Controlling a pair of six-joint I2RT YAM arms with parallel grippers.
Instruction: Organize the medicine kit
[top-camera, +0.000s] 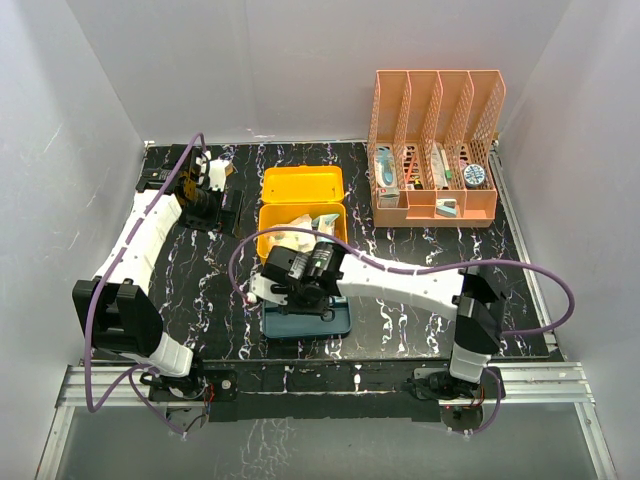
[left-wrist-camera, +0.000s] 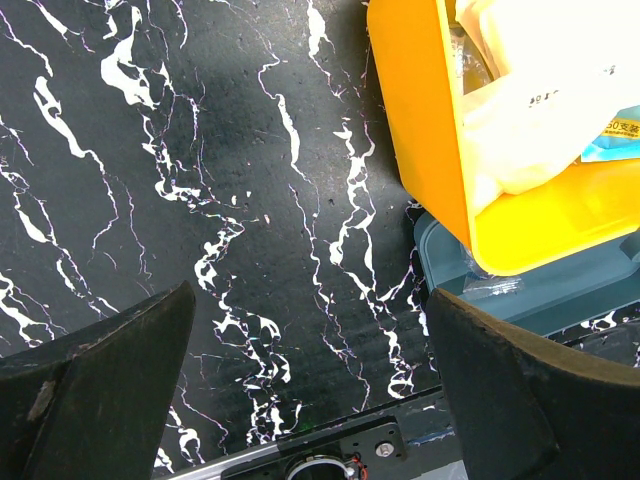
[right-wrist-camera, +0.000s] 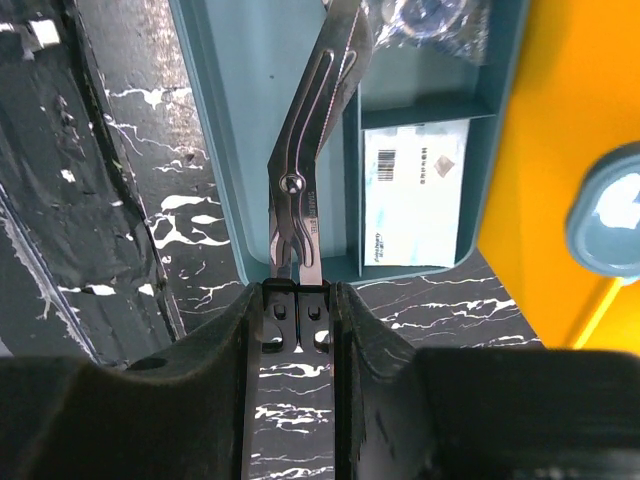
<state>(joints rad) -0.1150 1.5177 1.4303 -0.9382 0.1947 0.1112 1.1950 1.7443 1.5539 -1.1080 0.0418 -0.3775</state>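
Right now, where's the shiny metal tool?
Right wrist view: the metal tool is pinched in the right gripper, over the teal tray beside the yellow box.

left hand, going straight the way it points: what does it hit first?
Most likely the bare marbled table, which fills the gap in front of the open left hand. The yellow medicine kit and teal tray sit off to the side of that line; depth is hard to judge.

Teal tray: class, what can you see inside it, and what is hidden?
Inside the teal tray lie a white barcoded packet and a clear-wrapped item; scissors in the right pincer reach over it. What lies beneath them is covered.
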